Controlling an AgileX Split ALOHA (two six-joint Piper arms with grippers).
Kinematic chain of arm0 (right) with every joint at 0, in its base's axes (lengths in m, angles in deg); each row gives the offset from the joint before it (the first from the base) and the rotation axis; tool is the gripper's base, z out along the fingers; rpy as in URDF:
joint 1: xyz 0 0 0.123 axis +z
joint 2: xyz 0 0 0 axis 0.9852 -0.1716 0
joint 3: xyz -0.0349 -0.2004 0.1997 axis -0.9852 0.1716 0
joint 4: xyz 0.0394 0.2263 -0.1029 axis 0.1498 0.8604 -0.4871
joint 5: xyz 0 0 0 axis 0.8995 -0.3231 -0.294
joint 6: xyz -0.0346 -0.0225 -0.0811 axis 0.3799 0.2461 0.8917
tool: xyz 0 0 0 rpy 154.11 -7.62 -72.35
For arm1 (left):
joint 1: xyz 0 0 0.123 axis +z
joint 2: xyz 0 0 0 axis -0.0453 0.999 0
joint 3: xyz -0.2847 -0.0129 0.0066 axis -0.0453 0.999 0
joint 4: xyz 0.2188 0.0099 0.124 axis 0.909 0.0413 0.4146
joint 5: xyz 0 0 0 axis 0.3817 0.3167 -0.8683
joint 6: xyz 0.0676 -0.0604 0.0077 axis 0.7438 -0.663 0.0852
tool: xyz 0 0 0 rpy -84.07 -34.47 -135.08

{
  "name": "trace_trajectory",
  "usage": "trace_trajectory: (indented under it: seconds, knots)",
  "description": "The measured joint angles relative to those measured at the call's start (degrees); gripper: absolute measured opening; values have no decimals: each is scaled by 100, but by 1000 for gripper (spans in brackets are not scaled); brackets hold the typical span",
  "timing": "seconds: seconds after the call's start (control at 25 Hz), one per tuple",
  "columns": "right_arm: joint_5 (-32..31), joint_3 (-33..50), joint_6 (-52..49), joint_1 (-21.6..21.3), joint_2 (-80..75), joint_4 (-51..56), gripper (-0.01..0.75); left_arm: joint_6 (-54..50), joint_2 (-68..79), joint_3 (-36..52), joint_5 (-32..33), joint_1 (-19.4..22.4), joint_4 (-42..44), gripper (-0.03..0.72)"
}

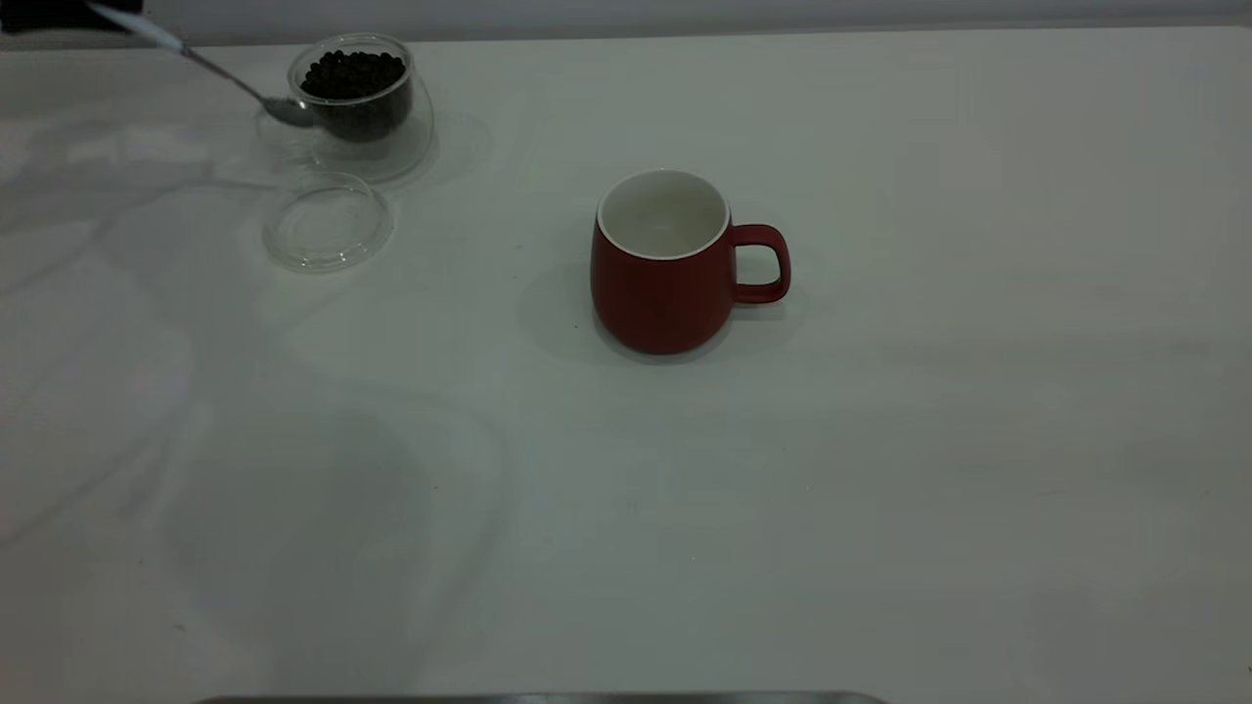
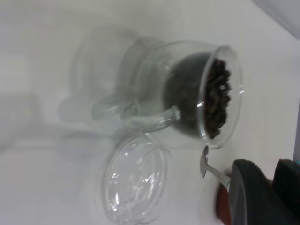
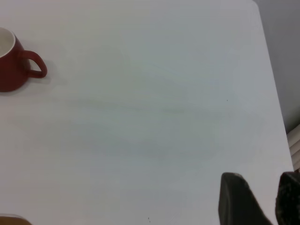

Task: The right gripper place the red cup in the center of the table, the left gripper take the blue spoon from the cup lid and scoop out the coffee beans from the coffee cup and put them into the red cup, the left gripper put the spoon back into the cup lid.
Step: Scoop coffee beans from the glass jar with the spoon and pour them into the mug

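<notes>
The red cup (image 1: 665, 279) stands upright near the center of the white surface (image 1: 880, 469), its squarish handle pointing right and its white inside bare. At the far left stands the clear glass coffee cup (image 1: 367, 108), filled with a heap of dark coffee beans (image 1: 352, 74). Just near of it, and slightly to the left, the clear cup lid (image 1: 327, 223) lies flat on the surface with nothing in it.

The blue spoon (image 1: 230, 78) is raised off the surface, slanting down from the far left corner toward the coffee cup, with its shiny metal bowl just beside the glass wall on the cup's left side, below the rim. Its pale handle runs up to a dark shape at the far left edge of the exterior view.

In the left wrist view the left end effector (image 2: 255, 197) is clenched on the spoon's handle, with the spoon bowl sticking out toward the rim of the coffee cup; the lid lies beside the cup and a sliver of the red cup shows behind the fingers (image 2: 246, 197).

The right end effector (image 3: 262, 197) hangs above bare surface well to the right of the red cup; its two dark fingers stand apart, released, with nothing between them.
</notes>
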Motion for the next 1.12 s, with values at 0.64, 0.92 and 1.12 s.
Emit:
trace_trajectory:
  seconds: [0.64,0.92,1.12]
  knots:
    - [0,4,0,0,0,0,239,1566,-206,-9,0,-449,-250,122]
    - [0,11,0,0,0,0,239,2339,-206,-9,-355,-701,-257,122]
    - [0,11,0,0,0,0,239,2445,-206,-9,-650,-669,-252,122]
